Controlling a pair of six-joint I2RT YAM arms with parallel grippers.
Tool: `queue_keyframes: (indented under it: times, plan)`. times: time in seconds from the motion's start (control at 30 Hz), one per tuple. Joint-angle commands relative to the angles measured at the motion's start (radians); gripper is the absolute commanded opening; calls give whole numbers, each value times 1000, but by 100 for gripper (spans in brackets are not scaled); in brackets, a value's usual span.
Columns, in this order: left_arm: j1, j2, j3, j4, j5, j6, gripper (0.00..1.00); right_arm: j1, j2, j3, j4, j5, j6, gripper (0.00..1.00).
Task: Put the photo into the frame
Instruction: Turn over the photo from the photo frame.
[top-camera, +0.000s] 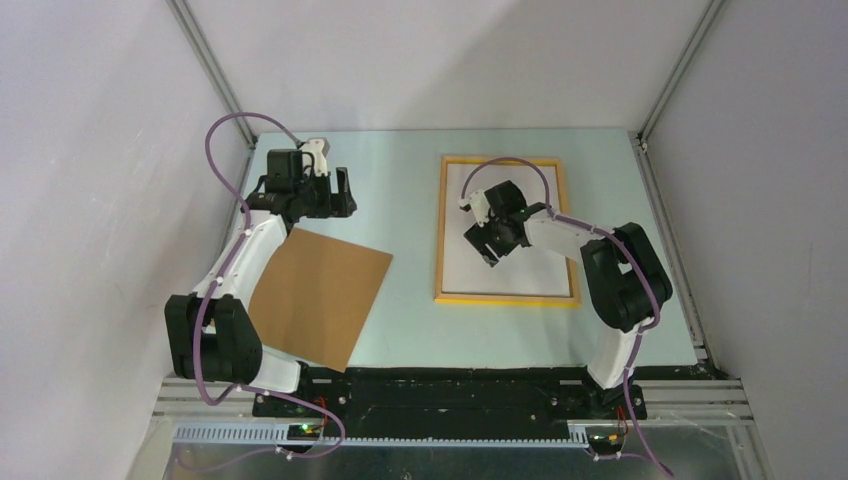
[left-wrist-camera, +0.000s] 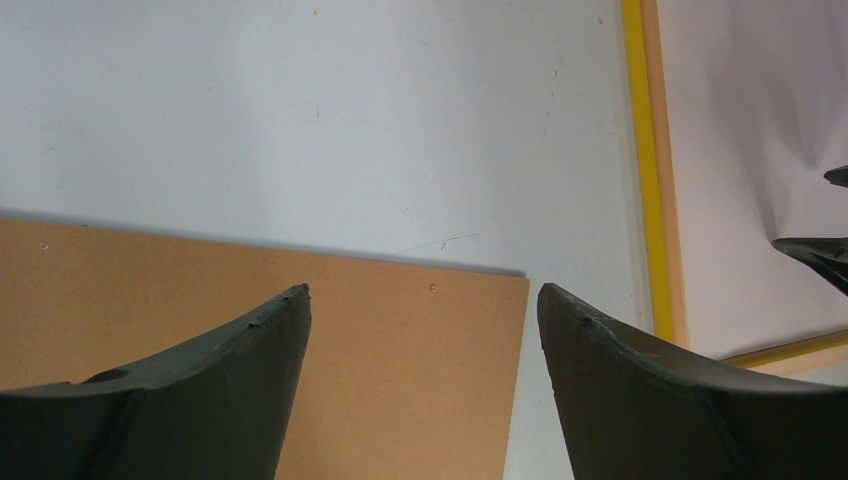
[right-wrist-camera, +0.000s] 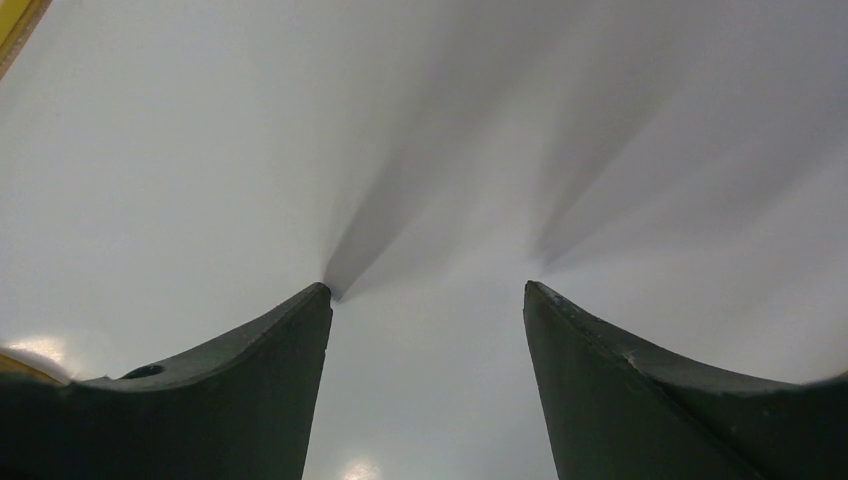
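A plain brown backing board (top-camera: 315, 295) lies flat and askew on the pale blue-green table (top-camera: 400, 165). It sits beneath the left gripper (top-camera: 343, 195) and runs back from it toward the near edge. In the wrist view its corner ends just short of the gripper's right finger. Lightly scratched table surface runs ahead of the tips. Grey walls (top-camera: 430, 60) rise beyond.

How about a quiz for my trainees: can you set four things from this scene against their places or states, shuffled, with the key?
Things:
1. frame
2. brown backing board
3. left gripper
4. right gripper

Places or states:
A. open, over the frame's white inside
B. lying askew on the left of the table
C. lying square on the right
D. open, by the board's far edge

Pairs: 1-C, 2-B, 3-D, 4-A
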Motion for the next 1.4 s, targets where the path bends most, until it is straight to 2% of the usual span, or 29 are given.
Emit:
queue_keyframes:
  times: [0.0,0.53,0.77,1.37]
  plan:
    - [12,-25,4,17,18,-2,88,11,15,35,17,17,-6,75]
    - [60,-56,-5,-3,19,14,88,-62,-50,34,-2,-16,6,75]
    - [68,-57,-6,-8,28,10,88,-56,-81,43,-23,-48,22,75]
    - [130,-55,-7,-18,63,-2,88,-32,5,46,-13,-41,25,75]
